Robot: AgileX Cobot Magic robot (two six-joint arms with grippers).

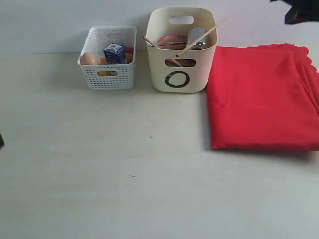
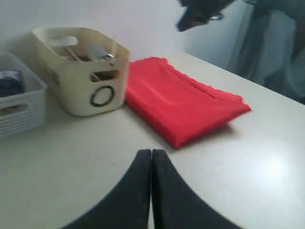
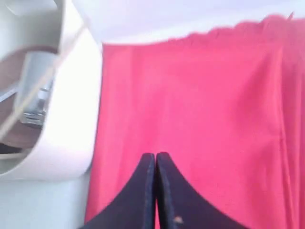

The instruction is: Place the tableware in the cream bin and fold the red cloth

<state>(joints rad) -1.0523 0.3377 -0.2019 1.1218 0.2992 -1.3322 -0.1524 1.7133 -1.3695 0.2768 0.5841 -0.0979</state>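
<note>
Tableware (image 1: 172, 41) sits collected in the cream bin (image 1: 182, 74), upper centre; the red cloth (image 1: 261, 97) lies folded at right. Both arms' jaws are closed and empty, seemingly with nothing left to carry.

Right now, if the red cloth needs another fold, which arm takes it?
Right. The right gripper, shut, hangs over the red cloth beside the cream bin; the left gripper, also shut, is over the table.

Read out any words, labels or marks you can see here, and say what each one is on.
"O": black mark on the front of the cream bin.
Blue carton in the white basket: print too blurred to read.
No other text shows.
</note>
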